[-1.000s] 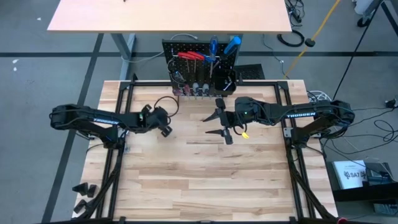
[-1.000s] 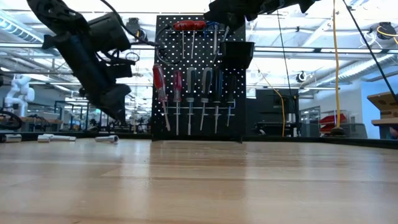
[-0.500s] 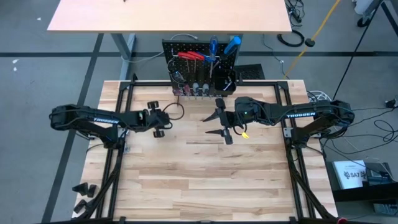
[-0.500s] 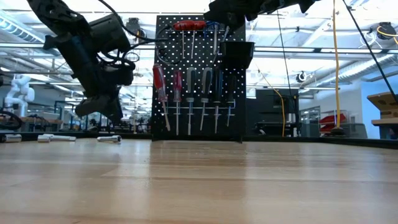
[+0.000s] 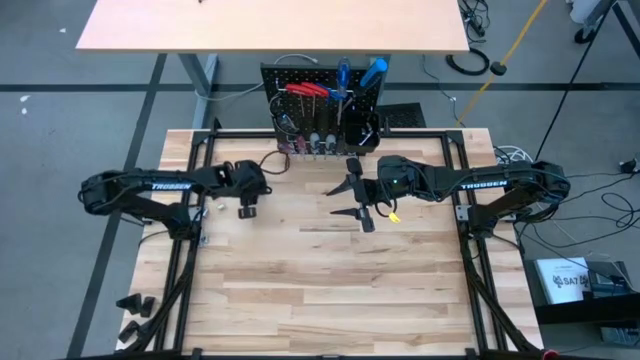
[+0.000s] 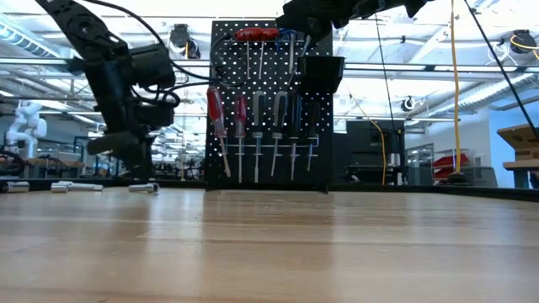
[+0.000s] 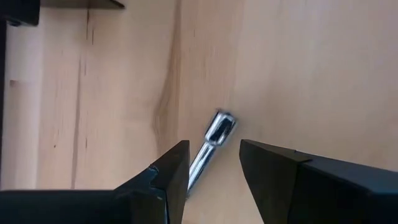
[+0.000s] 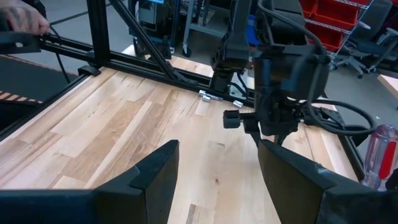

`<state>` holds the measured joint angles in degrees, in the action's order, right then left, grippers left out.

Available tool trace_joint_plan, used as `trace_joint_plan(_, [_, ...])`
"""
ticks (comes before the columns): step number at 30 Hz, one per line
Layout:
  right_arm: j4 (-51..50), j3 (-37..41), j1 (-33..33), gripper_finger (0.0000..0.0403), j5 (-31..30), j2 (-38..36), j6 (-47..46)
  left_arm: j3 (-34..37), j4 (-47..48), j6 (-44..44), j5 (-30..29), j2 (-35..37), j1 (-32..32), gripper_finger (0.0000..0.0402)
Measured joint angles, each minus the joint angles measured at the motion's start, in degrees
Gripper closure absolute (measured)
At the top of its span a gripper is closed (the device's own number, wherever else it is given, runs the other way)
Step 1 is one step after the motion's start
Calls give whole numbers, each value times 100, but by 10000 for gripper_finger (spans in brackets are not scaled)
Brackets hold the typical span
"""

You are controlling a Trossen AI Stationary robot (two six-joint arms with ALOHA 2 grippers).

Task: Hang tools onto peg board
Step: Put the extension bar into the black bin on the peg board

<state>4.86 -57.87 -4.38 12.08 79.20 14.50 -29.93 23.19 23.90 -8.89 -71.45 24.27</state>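
The left gripper [image 7: 214,165] points down, jaws parted and empty, straddling a silver metal piece [image 7: 211,142] on the table [image 5: 330,280], positioned for pickup. The peg board [image 5: 320,105] stands at 12 o'clock. The right gripper [image 5: 357,200] waits mid-table, jaws wide.

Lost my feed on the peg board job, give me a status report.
Left gripper open, straddling a silver metal piece lying on the table, not gripped. Right gripper open, empty, waiting mid-table. Peg board already holds screwdrivers. Nothing in the way.
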Motion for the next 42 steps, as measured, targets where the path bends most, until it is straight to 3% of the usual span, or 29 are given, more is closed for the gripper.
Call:
trace_joint_plan(5, [0,0,0,190,0,0,25,0,-8,529,43,1,429,252])
trace_joint_plan(10, [0,0,-2,190,0,0,29,31,3,892,626,-22,780,252])
trace_joint_plan(21, [-4,0,-1,190,0,2,28,85,75,947,1011,-657,803,257])
trace_joint_plan(30, [-35,-2,-1,190,0,4,29,-34,-9,236,1135,-715,451,367])
trace_joint_plan(35, [-39,-2,0,190,0,4,62,-46,-92,-377,1189,-718,84,367])
trace_joint_plan(42, [-42,-2,0,190,-35,4,125,-33,-197,-568,1378,-505,-726,367])
